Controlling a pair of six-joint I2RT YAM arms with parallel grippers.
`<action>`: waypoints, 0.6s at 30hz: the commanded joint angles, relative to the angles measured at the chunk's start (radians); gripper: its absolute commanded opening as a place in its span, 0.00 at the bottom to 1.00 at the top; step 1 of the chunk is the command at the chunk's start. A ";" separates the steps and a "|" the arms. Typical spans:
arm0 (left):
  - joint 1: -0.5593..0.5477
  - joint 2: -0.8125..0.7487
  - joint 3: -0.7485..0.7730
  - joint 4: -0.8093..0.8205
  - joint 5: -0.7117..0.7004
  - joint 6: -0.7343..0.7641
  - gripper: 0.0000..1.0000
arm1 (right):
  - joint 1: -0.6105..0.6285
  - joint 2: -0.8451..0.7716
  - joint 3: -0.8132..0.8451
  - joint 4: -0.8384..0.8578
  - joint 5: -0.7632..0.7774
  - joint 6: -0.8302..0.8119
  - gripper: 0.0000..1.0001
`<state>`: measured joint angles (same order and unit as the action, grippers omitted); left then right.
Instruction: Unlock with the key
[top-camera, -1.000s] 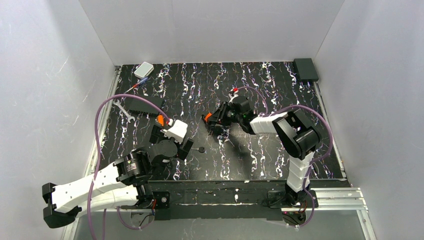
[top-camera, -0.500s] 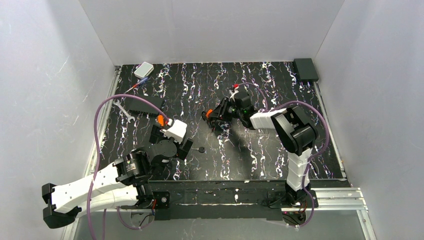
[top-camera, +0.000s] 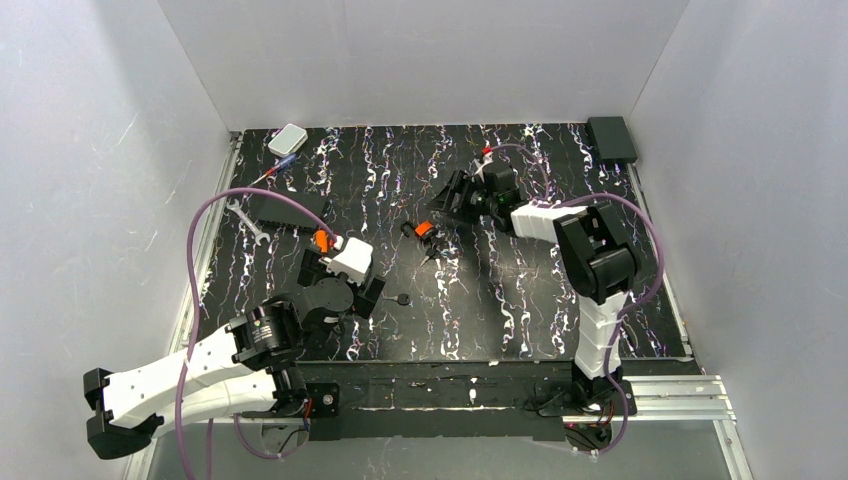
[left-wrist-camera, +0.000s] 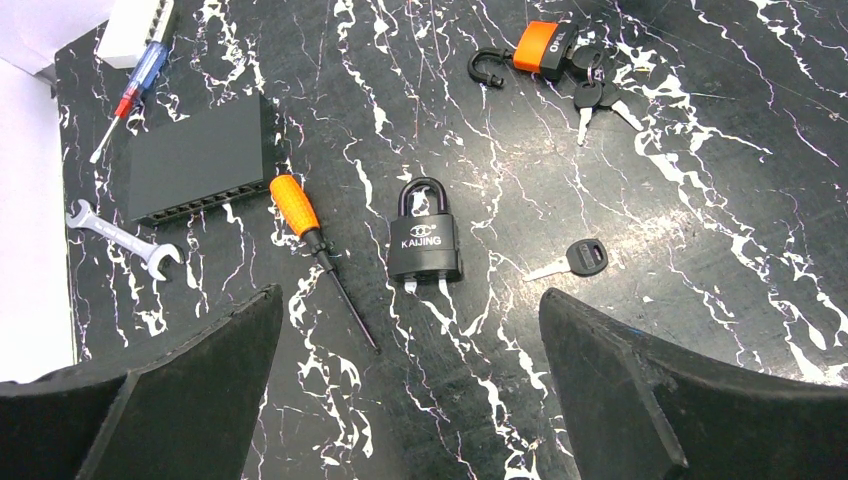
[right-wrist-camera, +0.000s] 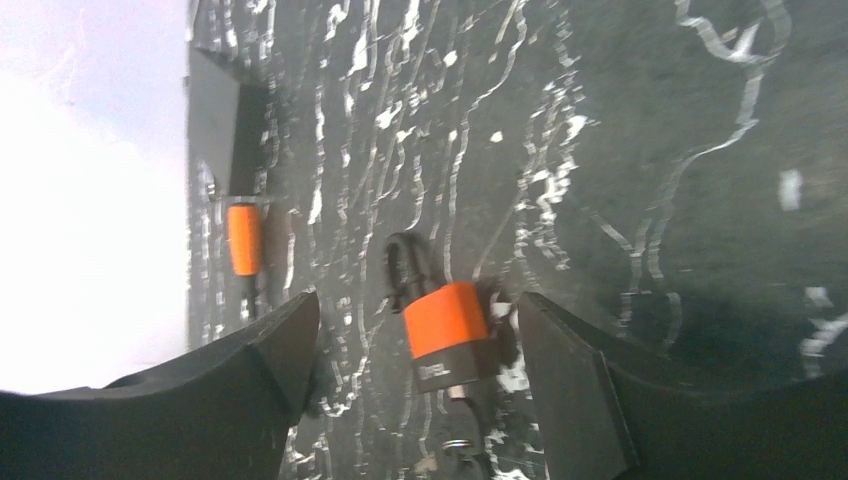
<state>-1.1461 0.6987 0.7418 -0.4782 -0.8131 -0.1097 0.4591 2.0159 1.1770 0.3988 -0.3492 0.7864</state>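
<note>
Surveying from the arm bases outward, I find the left end effector (left-wrist-camera: 408, 300) hanging over the counter (left-wrist-camera: 700, 420) with its fingers spread fully apart and nothing between them. Just beyond it the key (left-wrist-camera: 580, 258) lies flat on the counter. Its black head is to the right and its blade points toward the black padlock (left-wrist-camera: 425, 240), near it but not touching. That padlock lies face up, its shackle apparently closed and pointing away from the arms. An orange-handled screwdriver (left-wrist-camera: 300, 215) lies just to its left, apart from it. Farther out sits an orange padlock (left-wrist-camera: 545, 50) with its own bunch of keys (left-wrist-camera: 595, 95). The right end effector (right-wrist-camera: 418, 300) hovers beyond that lock, fingers apart, gripping nothing.

Judgement: the step in hand is the right end effector's work at the orange padlock and its keys, already under way, while the left end effector stays still. The key is thin and flat, so a high close will miss it and a skewed one may flick it away.
</note>
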 joint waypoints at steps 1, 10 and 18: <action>0.012 0.002 0.002 -0.004 -0.012 -0.009 0.99 | -0.011 -0.117 0.068 -0.197 0.111 -0.178 0.82; 0.034 -0.003 0.018 -0.029 0.003 -0.013 0.99 | 0.111 -0.375 -0.047 -0.288 0.226 -0.485 0.81; 0.057 -0.051 0.028 -0.053 0.015 -0.005 0.99 | 0.322 -0.531 -0.192 -0.315 0.146 -0.773 0.80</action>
<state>-1.1011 0.6807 0.7422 -0.5095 -0.7929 -0.1146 0.6983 1.5291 1.0275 0.1356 -0.1753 0.2256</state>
